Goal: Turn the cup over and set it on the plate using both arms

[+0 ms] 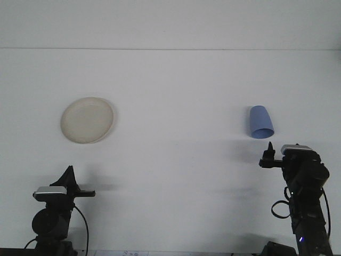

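You had a matt blue plastic-looking cup point(261, 122), a smooth cream plate point(87, 119) left of it, and a matt white worktop point(176, 176).

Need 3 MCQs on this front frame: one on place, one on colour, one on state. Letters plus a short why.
1. Where does the round cream plate lie?
A. left part of the white table
B. right part
C. under the cup

2. What colour is the plastic cup?
A. red
B. blue
C. green

3. How does the cup lie?
A. upright, mouth up
B. on its side, mouth towards the camera
C. on the plate

Answers:
1 A: the plate sits in front of the left gripper.
2 B: the cup is pale blue.
3 B: the cup's open rim faces the near edge, beyond the right gripper, far from the plate.
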`<action>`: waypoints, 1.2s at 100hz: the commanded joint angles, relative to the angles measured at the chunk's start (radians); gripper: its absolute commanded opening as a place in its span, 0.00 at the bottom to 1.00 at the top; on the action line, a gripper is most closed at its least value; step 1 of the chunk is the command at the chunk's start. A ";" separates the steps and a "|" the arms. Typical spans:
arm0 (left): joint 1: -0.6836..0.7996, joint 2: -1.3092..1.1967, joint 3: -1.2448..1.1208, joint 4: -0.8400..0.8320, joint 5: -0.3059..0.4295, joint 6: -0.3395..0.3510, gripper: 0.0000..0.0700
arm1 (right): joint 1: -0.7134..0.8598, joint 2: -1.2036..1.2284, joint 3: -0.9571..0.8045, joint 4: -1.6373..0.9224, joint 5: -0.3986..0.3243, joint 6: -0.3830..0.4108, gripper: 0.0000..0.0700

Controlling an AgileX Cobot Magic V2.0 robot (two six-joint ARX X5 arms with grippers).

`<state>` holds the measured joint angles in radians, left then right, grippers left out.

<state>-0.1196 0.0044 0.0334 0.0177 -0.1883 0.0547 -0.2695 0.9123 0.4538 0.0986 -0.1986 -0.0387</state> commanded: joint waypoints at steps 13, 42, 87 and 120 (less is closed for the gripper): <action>0.002 -0.001 -0.019 0.013 -0.004 0.008 0.02 | -0.032 0.171 0.012 0.143 -0.047 0.014 0.84; 0.002 -0.001 -0.019 0.013 -0.004 0.008 0.02 | -0.033 0.392 0.047 0.298 -0.046 0.010 0.82; 0.002 -0.001 -0.019 0.013 -0.004 0.008 0.02 | -0.031 0.693 0.169 0.500 -0.068 -0.008 0.77; 0.002 -0.001 -0.019 0.013 -0.004 0.008 0.02 | -0.016 0.838 0.240 0.657 -0.067 -0.007 0.67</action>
<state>-0.1196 0.0044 0.0334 0.0177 -0.1883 0.0551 -0.2913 1.7226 0.6773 0.7101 -0.2623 -0.0406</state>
